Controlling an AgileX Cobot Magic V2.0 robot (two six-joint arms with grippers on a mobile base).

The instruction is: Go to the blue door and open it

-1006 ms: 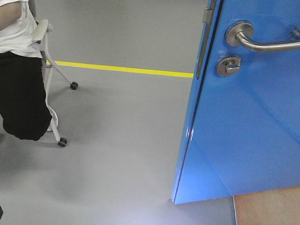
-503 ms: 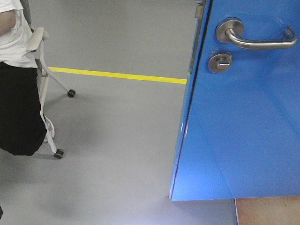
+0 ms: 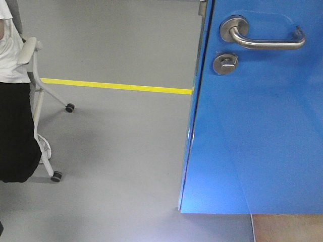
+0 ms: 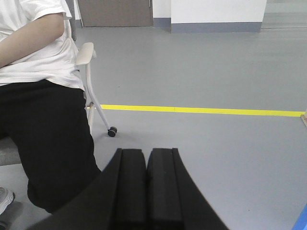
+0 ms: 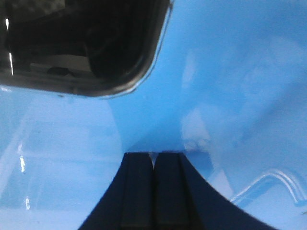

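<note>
A smooth grey floor fills most of the front view, crossed by a yellow tape line at mid-height. At the left edge stands a white chair on castors, with a seated person in a white shirt and black trousers. In the left wrist view, a white wall with a grey skirting runs along the top.

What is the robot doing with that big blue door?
The robot is right up against the blue door, which stands ajar with grey floor showing past its edge. The right gripper has its fingers shut and pressed at the door's shiny face. The left gripper is shut too, holding nothing. Nothing grips the lever handle.
</note>
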